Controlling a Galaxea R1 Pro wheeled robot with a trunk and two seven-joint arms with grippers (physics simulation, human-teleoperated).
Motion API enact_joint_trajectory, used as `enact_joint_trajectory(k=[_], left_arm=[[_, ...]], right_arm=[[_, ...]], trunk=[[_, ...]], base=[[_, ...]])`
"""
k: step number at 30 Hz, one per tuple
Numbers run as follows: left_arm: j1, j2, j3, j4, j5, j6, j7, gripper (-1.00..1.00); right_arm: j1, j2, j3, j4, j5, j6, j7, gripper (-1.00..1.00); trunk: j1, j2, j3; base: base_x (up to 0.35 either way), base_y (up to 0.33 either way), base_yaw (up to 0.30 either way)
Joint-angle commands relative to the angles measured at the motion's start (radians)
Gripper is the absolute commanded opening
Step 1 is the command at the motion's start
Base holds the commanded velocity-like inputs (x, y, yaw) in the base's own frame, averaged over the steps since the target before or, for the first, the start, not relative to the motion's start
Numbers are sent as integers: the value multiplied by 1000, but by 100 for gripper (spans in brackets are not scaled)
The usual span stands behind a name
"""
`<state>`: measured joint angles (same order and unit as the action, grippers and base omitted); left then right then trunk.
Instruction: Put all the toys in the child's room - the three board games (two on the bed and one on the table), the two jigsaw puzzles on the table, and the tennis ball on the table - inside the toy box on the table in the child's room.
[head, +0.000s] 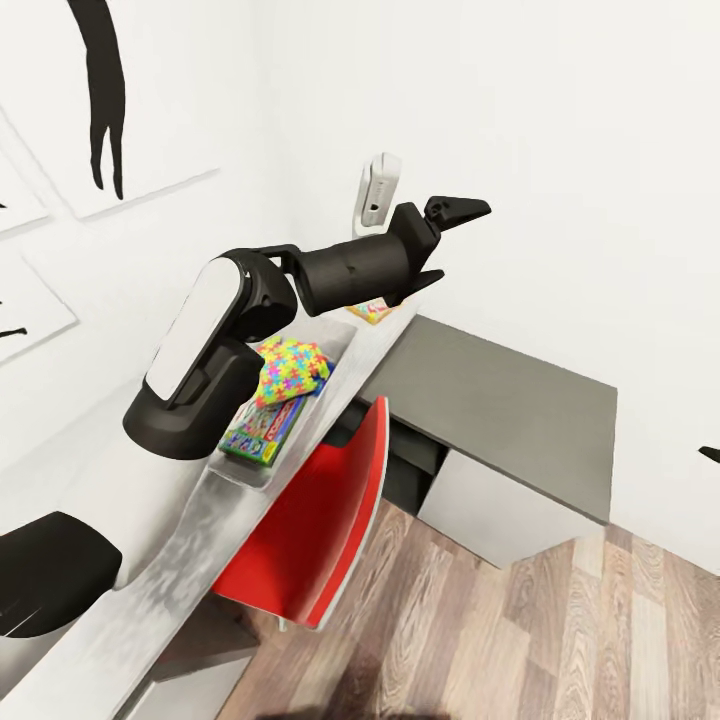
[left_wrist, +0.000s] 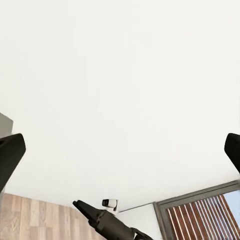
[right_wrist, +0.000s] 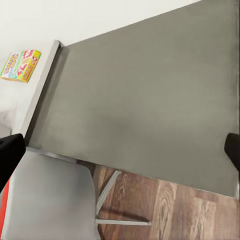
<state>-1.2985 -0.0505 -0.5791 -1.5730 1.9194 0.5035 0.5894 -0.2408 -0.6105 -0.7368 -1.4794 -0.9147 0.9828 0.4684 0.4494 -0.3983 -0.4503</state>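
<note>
Low in the head view, at its centre, a red chair (head: 325, 530) is seen pushed against the pale surface (head: 170, 570) that runs up from the lower left. Above it, near mid-frame, the toy box (head: 262, 478) is set on that surface, and inside it a multicoloured jigsaw puzzle (head: 290, 365) is laid over a green-white-red board game (head: 262, 432). Any other contents are hidden by the robot's left arm (head: 215, 345), which is stretched across the box toward the upper middle of the frame. Its left gripper (head: 440, 245) is held spread and empty above the far end of the surface; in the left wrist view its fingertips (left_wrist: 10, 155) are shown wide apart against bare wall. Just under that gripper, beyond the box, a yellow-green-red board game (head: 372, 311) is lying flat on the surface, outside the box; it is also caught in the upper left of the right wrist view. The right gripper (right_wrist: 120, 150) is likewise held spread, over the dark grey section. Judged from this, part of the task is done: at least two toys are boxed, one game is left on the surface, and the tennis ball, second puzzle and blue game cannot be accounted for.
</note>
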Motion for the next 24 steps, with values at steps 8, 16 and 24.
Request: enact_joint_trajectory(k=[8,16,24], left_arm=[[-1,0,3,-1,9,0,9,100],[-1,0,1,-1,9,0,8,100],[-1,0,2,-1,9,0,8,100]], right_arm=[[-1,0,0,-1,7,5,9,100],[-1,0,0,-1,7,5,9,100],[-1,0,1,-1,7,5,9,100]], trunk=[[1,-2,8],[1,-2,18],[1,-2,27]], base=[[0,0,-211],[0,0,-211],[0,0,-211]])
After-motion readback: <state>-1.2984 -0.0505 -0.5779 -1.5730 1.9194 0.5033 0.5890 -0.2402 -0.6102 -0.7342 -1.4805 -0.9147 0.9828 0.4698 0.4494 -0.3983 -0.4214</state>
